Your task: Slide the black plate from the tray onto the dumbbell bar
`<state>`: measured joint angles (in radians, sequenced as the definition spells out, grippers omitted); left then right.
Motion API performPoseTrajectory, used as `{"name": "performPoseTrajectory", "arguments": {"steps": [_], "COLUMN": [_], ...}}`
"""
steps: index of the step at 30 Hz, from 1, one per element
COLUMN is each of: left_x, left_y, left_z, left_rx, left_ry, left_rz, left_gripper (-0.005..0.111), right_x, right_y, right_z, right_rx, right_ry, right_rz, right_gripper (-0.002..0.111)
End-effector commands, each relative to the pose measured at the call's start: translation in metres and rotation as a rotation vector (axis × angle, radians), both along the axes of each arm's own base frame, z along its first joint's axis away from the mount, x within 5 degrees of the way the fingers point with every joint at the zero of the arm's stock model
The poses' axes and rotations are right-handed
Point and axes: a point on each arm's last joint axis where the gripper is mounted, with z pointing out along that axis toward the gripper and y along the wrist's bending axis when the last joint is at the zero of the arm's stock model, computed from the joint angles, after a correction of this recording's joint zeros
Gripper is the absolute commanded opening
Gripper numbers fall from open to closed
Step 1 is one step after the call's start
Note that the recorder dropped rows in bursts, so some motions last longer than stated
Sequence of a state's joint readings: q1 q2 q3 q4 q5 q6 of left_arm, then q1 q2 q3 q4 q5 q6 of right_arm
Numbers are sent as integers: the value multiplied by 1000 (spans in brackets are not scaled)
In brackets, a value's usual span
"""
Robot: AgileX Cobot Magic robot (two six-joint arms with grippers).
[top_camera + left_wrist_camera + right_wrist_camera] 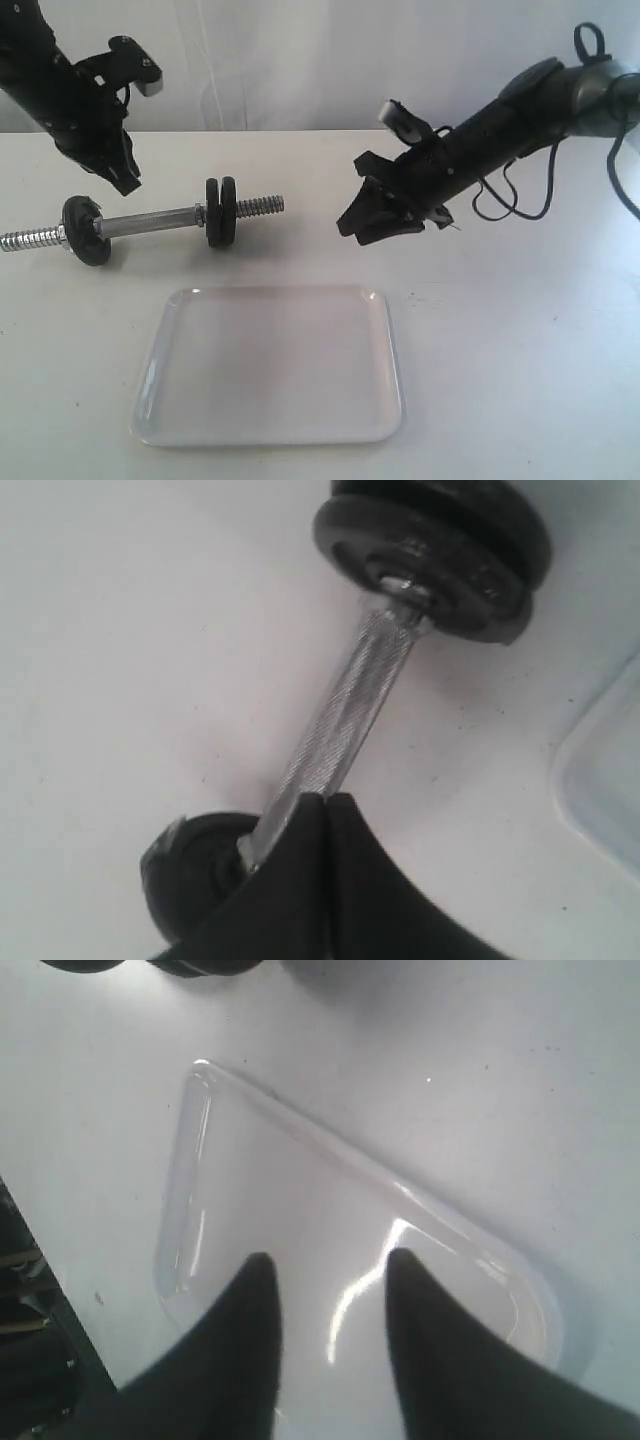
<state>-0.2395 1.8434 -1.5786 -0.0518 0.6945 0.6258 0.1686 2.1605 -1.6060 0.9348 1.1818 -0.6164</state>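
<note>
The dumbbell bar (150,218) lies left-to-right beyond the tray (270,365).

The white table (520,330) carries the dumbbell bar (150,218) and, apart from it, the tray (270,365).

exterior: raised, wide, looking down across the desk (520,380), tray (270,365) nearest | left wrist: very close, peering past the left hand (327,802) onto the dumbbell bar (345,705) | right wrist: higher up, looking down past the right hand (330,1258) onto the tray | shared: tray in all three, bar in exterior and left wrist
</note>
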Motion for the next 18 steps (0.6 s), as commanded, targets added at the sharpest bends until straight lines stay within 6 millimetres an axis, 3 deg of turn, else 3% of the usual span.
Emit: {"name": "performPoseTrajectory", "arguments": {"steps": [1,5,10,13,18], "left_x": [-6,-16,-31,-34,-35], "left_y": [13,39,91,108,110], "left_z": [6,2,-2,-2,-2], "left_rx": [56,114,-15,-89,-87], "left_ry": [46,202,498,561,565], "left_rz": [206,457,663,724,726], "left_gripper": [0,0,0,0,0], "right_x": [1,-2,-7,-10,-24], "right_y": [-9,-30,-72,-93,-145], "right_z": [33,58,76,75,73], "right_rx": [-71,-335,-723,-691,-714], "right_ry": [-34,-49,-111,-61,11], "right_rz": [-7,-101,-234,-297,-405], "right_gripper": [0,0,0,0,0]}}
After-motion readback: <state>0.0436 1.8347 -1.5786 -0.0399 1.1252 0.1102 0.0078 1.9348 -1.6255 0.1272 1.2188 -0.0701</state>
